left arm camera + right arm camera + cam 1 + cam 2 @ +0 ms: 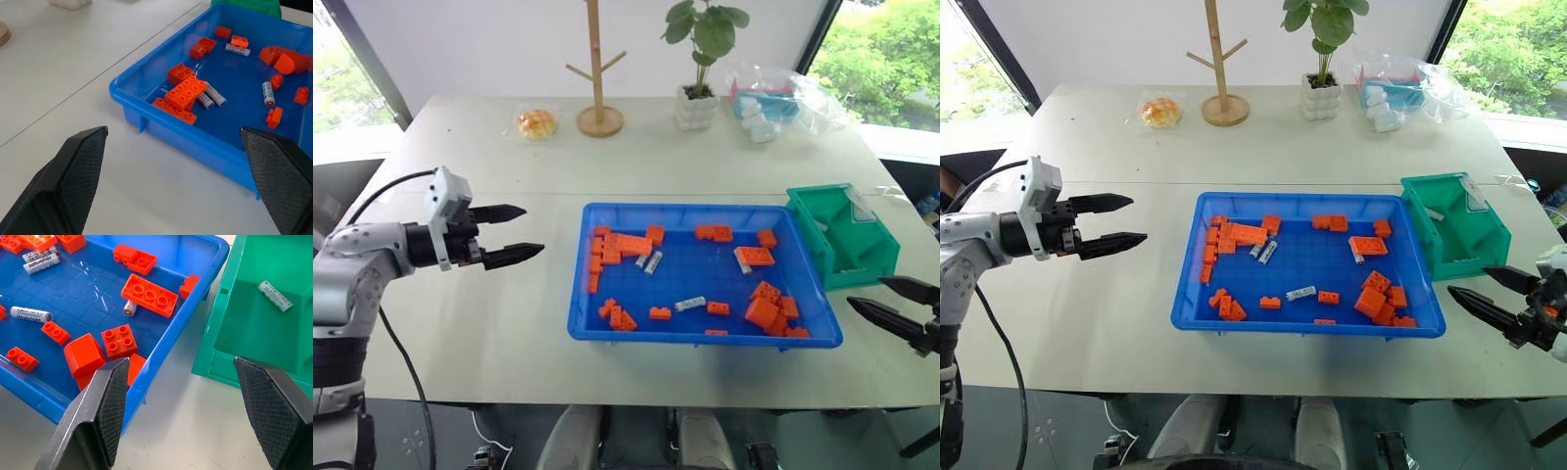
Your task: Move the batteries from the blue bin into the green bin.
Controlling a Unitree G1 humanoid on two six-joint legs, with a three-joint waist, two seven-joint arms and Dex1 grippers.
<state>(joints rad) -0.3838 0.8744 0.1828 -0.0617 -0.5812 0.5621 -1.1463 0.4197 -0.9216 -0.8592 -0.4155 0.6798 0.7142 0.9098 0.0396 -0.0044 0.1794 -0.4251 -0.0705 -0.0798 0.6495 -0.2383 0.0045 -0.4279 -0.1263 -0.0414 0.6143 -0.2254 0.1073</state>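
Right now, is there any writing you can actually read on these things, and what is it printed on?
"Heybright": on the lone battery lying in the blue bin.
Two batteries side by side there: "Heybright" too.
Battery in the green bin: markings too small to read.

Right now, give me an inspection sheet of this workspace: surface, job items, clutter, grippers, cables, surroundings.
Surface: pale rectangular table, bare around the bins.
Job's things: wide shallow blue plastic bin holds four small silver-white batteries, one partly under a brick; small green plastic bin beside it already holds one battery.
Clutter: orange toy bricks scattered through the blue bin.
Grippers: left gripper open, hovering beside the blue bin; right gripper open, near the green bin; both empty.
Cables: black cable along the left arm.
Surroundings: wooden branch stand, potted plant, wrapped bun, clear bag, windows.
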